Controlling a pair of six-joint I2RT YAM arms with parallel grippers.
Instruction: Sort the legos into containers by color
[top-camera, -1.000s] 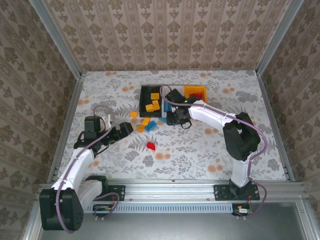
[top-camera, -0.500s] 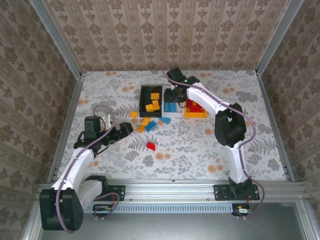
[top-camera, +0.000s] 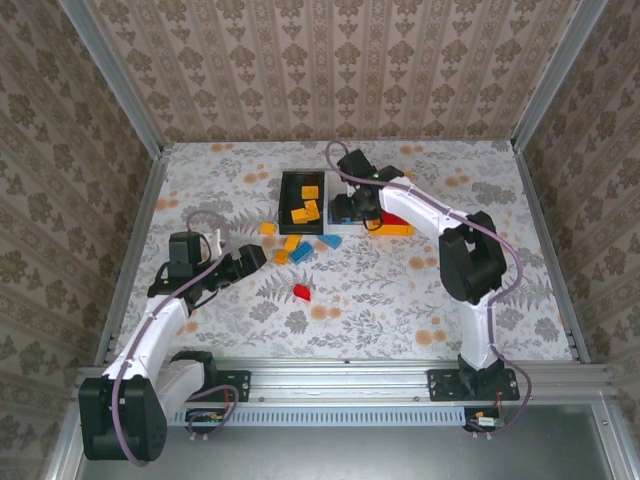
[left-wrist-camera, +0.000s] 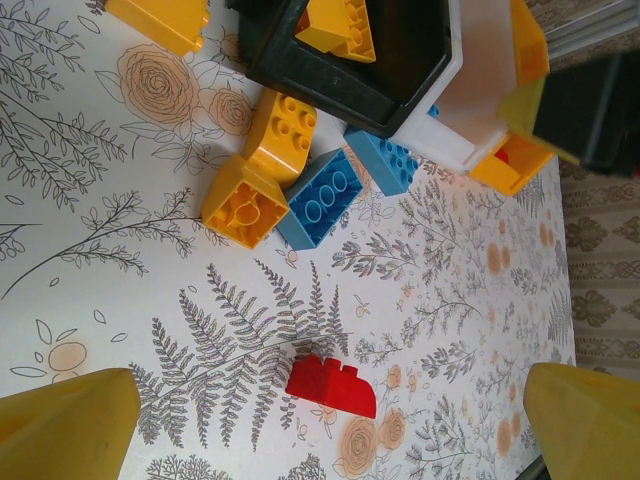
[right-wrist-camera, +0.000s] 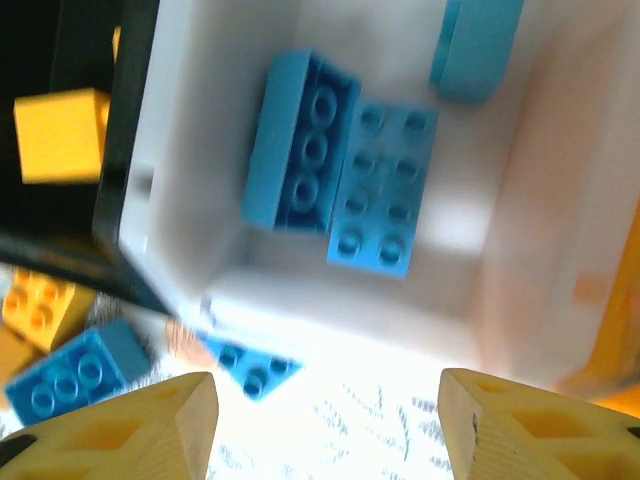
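Shifted slightly nearer than half a second ago, the right gripper (top-camera: 362, 207) hangs over the white rectangular plastic tray (right-wrist-camera: 330, 295), its fingers spread wide and empty above two light blue plastic bricks (right-wrist-camera: 300, 155) inside. The left gripper (top-camera: 250, 258) is likewise spread and empty, toward the tabletop's left edge. Orange-yellow bricks (left-wrist-camera: 245, 200) and a red brick (left-wrist-camera: 332, 385) lie loose before the black plastic tray (left-wrist-camera: 330, 75).

I see open bench (top-camera: 400, 290) on every side of the red brick (top-camera: 301, 292). The loose orange and blue bricks (top-camera: 292, 245) crowd the near wall of the black tray (top-camera: 284, 200). The right arm (top-camera: 418, 212) overhangs the white tray (right-wrist-camera: 330, 300), closing it from above.
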